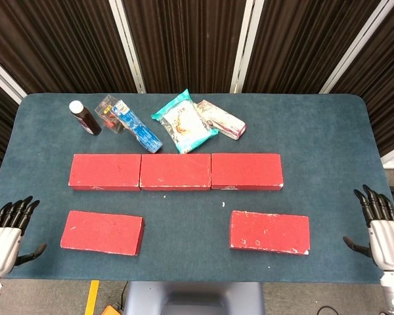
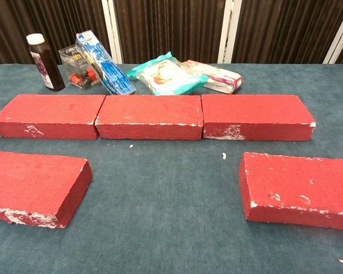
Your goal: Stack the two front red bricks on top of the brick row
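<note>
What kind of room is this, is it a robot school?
Probably a robot practice lab, not a home: a table covered in blue cloth, dark curtains behind it, red bricks laid out in a neat row, and robot hands waiting at the edges.

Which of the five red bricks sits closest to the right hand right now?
The front right brick, lying alone in front of the row's right end. It is nearest the right hand at the table's right edge; the other loose brick lies far across, near the left hand.
</note>
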`<state>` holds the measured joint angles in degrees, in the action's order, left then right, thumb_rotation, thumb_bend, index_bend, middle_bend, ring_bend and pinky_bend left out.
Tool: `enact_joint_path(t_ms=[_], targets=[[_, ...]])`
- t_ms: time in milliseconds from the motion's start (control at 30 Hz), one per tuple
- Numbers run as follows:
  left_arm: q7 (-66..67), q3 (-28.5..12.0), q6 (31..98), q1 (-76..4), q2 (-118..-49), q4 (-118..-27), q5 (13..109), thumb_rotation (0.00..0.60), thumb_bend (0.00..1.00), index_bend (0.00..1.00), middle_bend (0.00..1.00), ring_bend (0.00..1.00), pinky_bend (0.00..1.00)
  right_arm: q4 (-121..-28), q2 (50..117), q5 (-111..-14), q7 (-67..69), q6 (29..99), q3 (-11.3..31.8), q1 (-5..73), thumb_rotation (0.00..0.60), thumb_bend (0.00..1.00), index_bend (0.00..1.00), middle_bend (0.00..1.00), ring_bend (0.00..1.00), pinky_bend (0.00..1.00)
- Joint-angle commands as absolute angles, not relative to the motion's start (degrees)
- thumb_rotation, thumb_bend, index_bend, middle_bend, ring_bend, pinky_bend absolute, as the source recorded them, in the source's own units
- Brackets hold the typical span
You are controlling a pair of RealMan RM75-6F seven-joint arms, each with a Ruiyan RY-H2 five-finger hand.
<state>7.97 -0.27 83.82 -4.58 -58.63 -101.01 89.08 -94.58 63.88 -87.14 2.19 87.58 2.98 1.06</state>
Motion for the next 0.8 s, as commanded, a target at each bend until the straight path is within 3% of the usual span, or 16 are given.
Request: enact_joint_path(t_ms=[33, 100, 200, 433, 800], targets=[[15.9, 0.1, 80.6, -6.2, -52.9, -108.1, 88.4, 0.600, 0.20, 0.00, 0.00, 0.00, 0.00, -94.7, 63.8, -86.7, 1.8, 86.2, 2.9, 1.7, 0.600, 0.00, 0.07, 0.03, 0.00, 0.00], [18.2, 0.6, 78.1, -7.2, -50.3, -111.5, 87.7, 0.600, 0.16, 0.00, 0.00, 0.00, 0.00, -94.7, 63.9, -86.6, 1.4, 85.9, 2.9, 1.8, 0.600, 0.00, 0.07, 0.03, 0.00, 0.00], [18.2, 1.1, 73.2, -9.2, -46.7, -115.7, 86.1, 0.600, 0.00, 0.00, 0.00, 0.00, 0.00, -94.8, 64.2, -86.1, 0.9, 85.4, 3.0, 2.1, 0.600, 0.00, 0.07, 0.03, 0.00, 0.00], [19.8, 1.9, 62.5, -14.3, -43.8, -121.3, 82.1, 0.600, 0.00, 0.00, 0.00, 0.00, 0.00, -95.0, 64.5, -85.4, -0.4, 84.0, 3.0, 2.7, 0.600, 0.00, 0.07, 0.03, 0.00, 0.00], [31.6, 1.1, 56.7, -20.2, -50.1, -124.5, 71.5, 0.600, 0.00, 0.00, 0.00, 0.00, 0.00, -95.0, 64.9, -84.7, -1.6, 82.7, 2.9, 3.3, 0.600, 0.00, 0.07, 0.03, 0.00, 0.00]])
